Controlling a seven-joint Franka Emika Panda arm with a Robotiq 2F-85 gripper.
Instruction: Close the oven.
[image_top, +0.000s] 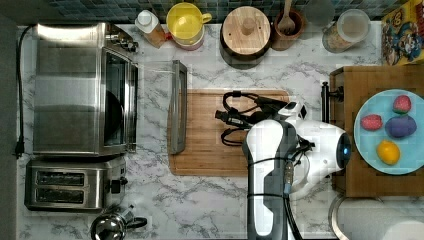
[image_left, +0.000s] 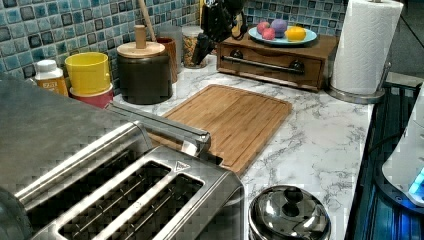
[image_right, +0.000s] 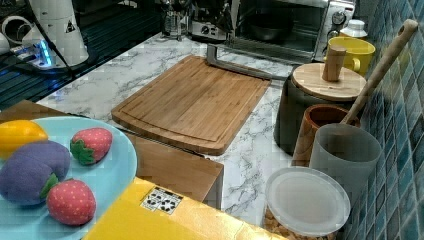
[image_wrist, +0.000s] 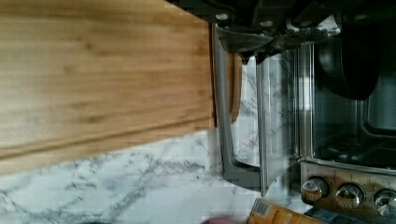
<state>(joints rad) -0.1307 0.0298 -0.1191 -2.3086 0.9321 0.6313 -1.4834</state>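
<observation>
The stainless-steel oven (image_top: 70, 90) stands at the top view's left. Its glass door (image_top: 155, 105) lies folded down flat, and the bar handle (image_top: 177, 107) rests at the near edge of the wooden cutting board (image_top: 210, 150). A dark pan (image_wrist: 348, 65) sits inside the oven (image_wrist: 345, 116). My gripper (image_top: 234, 120) hangs above the board, well to the top view's right of the handle and clear of it. In the wrist view the gripper (image_wrist: 261, 44) points toward the handle (image_wrist: 222, 116) and door (image_wrist: 275, 112). The left view shows the gripper (image_left: 220, 22) raised near the wooden drawer box.
A two-slot toaster (image_top: 72, 182) stands beside the oven, with a steel pot lid (image_top: 110, 225) near it. A yellow mug (image_top: 186, 22), a wooden-lidded canister (image_top: 246, 32) and jars line the tiled wall. A wooden box (image_top: 350, 170) bears a blue plate (image_top: 367, 142) of fruit. A paper towel roll (image_left: 365, 45) stands nearby.
</observation>
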